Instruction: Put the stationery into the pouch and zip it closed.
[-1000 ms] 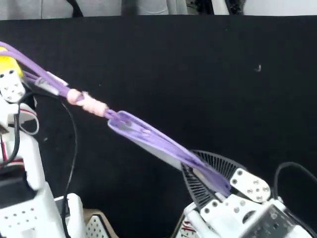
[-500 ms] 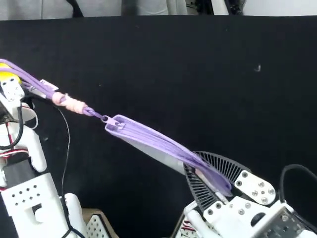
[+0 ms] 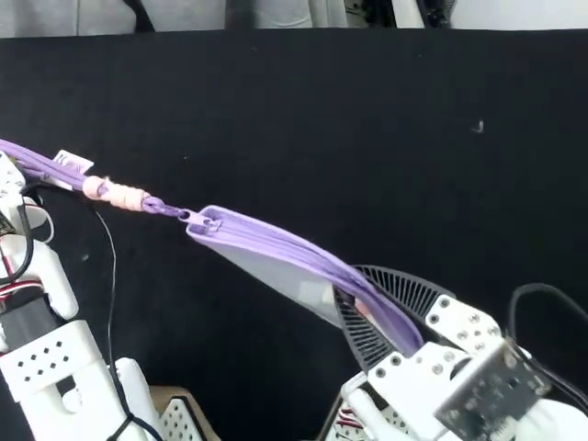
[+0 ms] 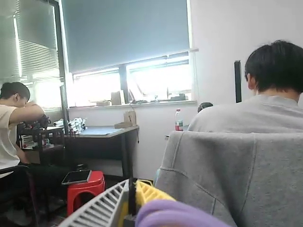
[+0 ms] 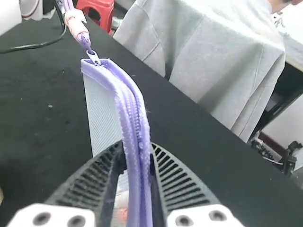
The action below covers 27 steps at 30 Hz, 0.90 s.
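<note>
The purple-edged translucent pouch (image 3: 276, 262) hangs stretched in the air above the black table (image 3: 367, 138), between the two arms. My right gripper (image 3: 381, 326), with black ribbed fingers (image 5: 80, 189), is shut on the pouch's zipper edge (image 5: 135, 127) at the near right. The zipper slider (image 3: 204, 220) sits at the pouch's far-left end. From it a pink-wrapped cord (image 3: 115, 193) and purple strap (image 3: 37, 165) run to the left edge. My left gripper (image 4: 135, 203) is shut on that strap (image 4: 175, 215). What is inside the pouch is not clear.
The left arm's white base (image 3: 55, 358) and black cable (image 3: 108, 276) stand at the near left. A chair with a grey jacket (image 5: 203, 56) and a red stool (image 5: 97, 7) lie beyond the table's edge.
The left arm drew the strap leftward and lower, so the slider and pink cord shifted left and the pouch stretched flatter. The right gripper kept its hold.
</note>
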Each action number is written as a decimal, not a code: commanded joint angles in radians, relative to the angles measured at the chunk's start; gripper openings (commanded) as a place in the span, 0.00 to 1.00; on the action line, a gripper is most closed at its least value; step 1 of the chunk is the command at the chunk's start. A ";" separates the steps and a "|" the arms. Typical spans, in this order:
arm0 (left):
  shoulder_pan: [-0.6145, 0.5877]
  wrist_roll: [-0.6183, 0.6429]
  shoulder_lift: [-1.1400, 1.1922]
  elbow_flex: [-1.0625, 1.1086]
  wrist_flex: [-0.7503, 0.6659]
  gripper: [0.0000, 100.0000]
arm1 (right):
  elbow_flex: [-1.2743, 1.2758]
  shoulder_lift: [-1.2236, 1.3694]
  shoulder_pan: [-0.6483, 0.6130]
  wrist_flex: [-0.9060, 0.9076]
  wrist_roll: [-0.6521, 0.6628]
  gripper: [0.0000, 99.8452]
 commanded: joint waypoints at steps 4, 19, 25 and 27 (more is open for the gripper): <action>0.068 -0.020 -0.006 -0.058 0.163 0.04 | -0.051 0.048 0.035 -0.078 -0.005 0.01; 0.392 -0.120 -0.002 -0.510 0.910 0.21 | 0.562 0.090 -0.009 -0.799 0.075 0.01; 0.496 -0.051 -0.008 -0.711 1.125 0.21 | 0.642 0.283 -0.009 -1.017 0.074 0.01; 0.578 -0.048 -0.008 -0.776 1.188 0.21 | 0.634 0.369 -0.009 -1.086 0.074 0.01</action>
